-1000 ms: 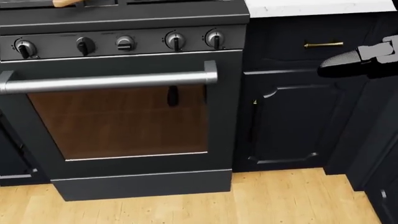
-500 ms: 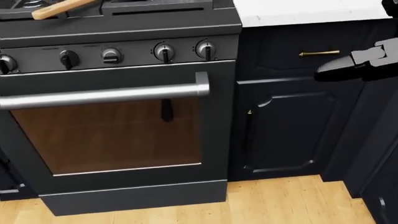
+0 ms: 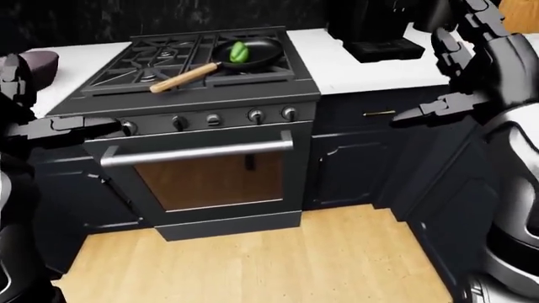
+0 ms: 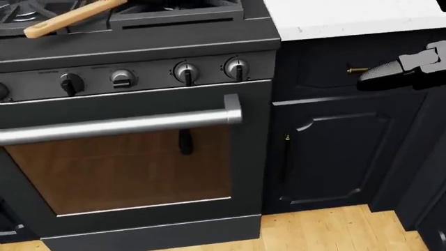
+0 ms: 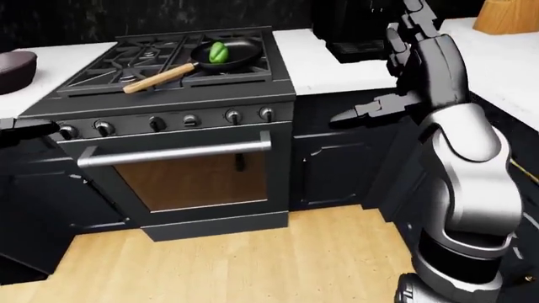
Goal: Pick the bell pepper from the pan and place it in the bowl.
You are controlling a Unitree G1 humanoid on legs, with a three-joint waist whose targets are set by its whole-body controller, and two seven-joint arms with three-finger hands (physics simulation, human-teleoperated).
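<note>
Both hands hang empty, fingers apart, well short of the stove (image 3: 202, 126): left hand (image 3: 76, 125) by the knobs, right hand (image 5: 371, 110) before the cabinet; the green bell pepper (image 5: 217, 52) sits in the pan (image 5: 229, 53), wooden handle pointing outward; a dark bowl shows on the counter left of the stove.

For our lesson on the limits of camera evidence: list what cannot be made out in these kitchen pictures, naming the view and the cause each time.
- Bell pepper: out of the head view, cut off by the top edge with most of the pan; only the wooden handle shows.
- Bowl: cut by the right-eye view's left edge; its inside is hidden.
- Right hand: finger spacing unclear, dark on dark cabinets.
- Left hand: fingers too dark to read.
</note>
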